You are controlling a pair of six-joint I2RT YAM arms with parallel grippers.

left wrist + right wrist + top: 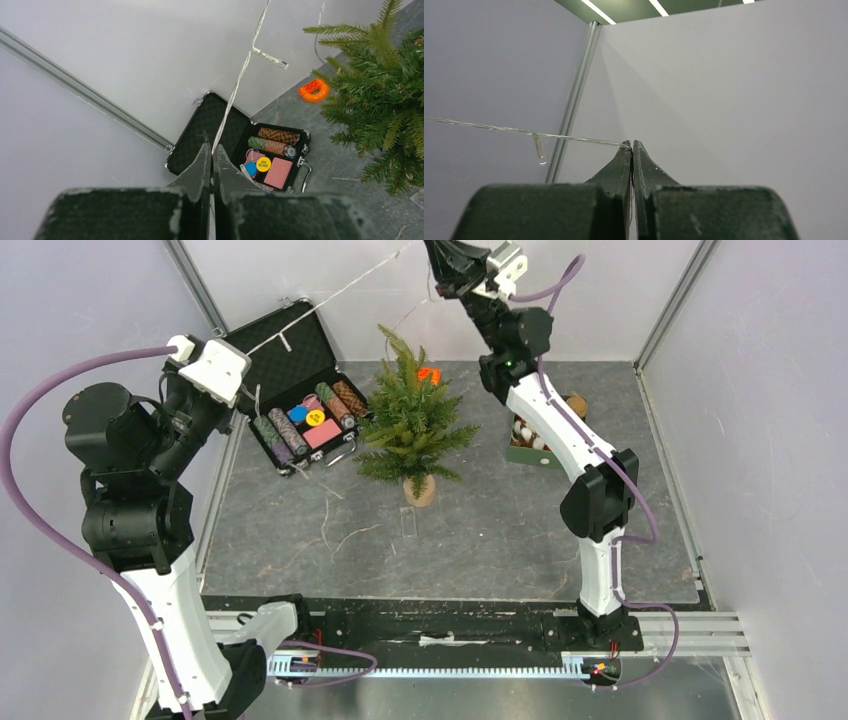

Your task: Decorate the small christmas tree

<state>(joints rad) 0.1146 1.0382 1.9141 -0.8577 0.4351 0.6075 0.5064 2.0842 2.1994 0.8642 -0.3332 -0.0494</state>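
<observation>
Left end effector (211,150) and right end effector (632,145) are each clamping the light string (330,295), holding it taut aloft. The small christmas tree (412,420) is standing mid-bench (500,530), seemingly undecorated; draping is outstanding.

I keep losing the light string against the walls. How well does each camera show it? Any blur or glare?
Top view: sharp, but the light string is faint on the pale wall. Left wrist view: it stands out over the dark case and fades higher up; the left gripper is soft. Right wrist view: a thin glint on the grey wall; the right gripper is blurred.
</observation>
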